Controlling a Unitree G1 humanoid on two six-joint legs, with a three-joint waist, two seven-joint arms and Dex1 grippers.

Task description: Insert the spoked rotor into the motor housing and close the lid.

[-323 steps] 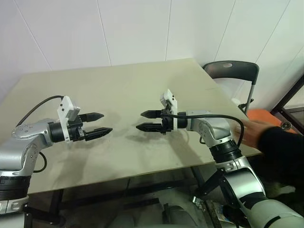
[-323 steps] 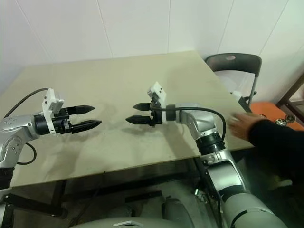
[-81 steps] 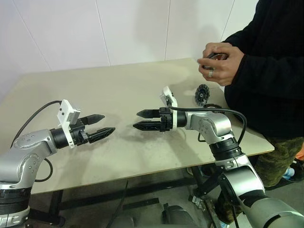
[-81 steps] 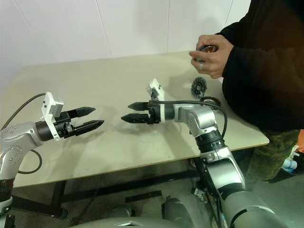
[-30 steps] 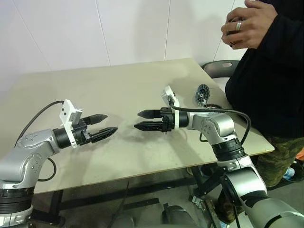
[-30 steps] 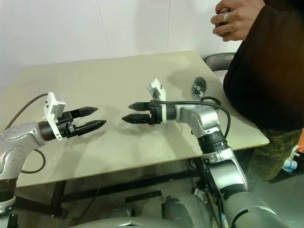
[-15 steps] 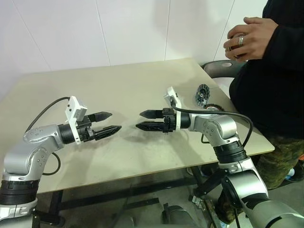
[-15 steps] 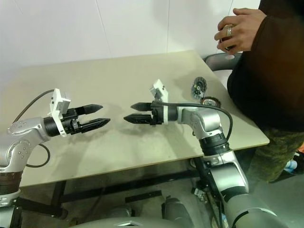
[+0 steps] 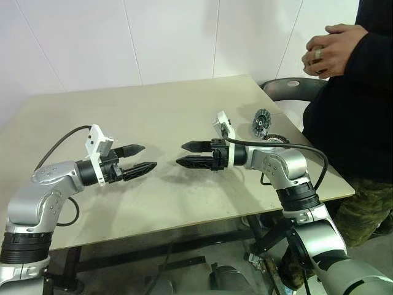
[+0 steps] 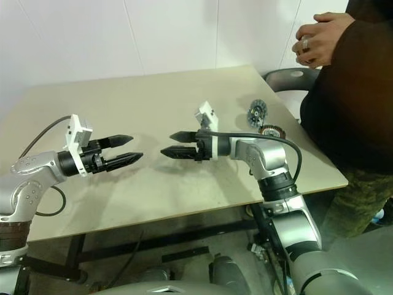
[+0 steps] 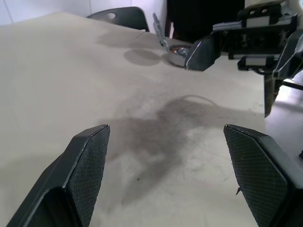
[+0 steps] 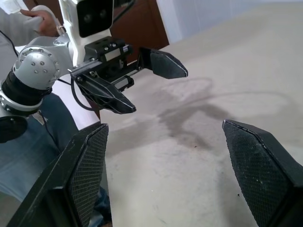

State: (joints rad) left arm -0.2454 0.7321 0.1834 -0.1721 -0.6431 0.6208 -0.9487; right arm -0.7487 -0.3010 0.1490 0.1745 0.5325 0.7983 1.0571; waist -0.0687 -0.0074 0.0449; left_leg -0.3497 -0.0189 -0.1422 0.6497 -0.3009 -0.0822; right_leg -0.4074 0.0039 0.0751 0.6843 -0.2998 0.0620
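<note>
- Head views: I am seeing the left gripper (image 9: pixel 142 158) hovering over the beige table (image 9: pixel 153 110), fingers spread apart and holding nothing; its tips are pointing at the right gripper (image 9: pixel 191 153).
- The right gripper is likewise hanging released and empty above the table middle, tips facing the left one, a gap between them.
- The lid (image 9: pixel 262 121) is standing on edge near the table's right border, well apart from both grippers.
- The motor housing (image 10: pixel 272 131) is lying flat just beside the lid, nearer the table's edge; I cannot tell what is sitting inside the shell. I am not making out the spoked rotor with any certainty.
- A person (image 9: pixel 350 104) in a dark top is standing at the right edge, hands (image 9: pixel 328 46) clasped together.
- Left wrist view: I am looking between two wide-apart fingers (image 11: pixel 87 163) at bare table; the housing (image 11: pixel 177 51) is lying beyond the right gripper's tip.
- Right wrist view: fingers (image 12: pixel 87 161) are parted, the left gripper (image 12: pixel 142 80) facing them.
</note>
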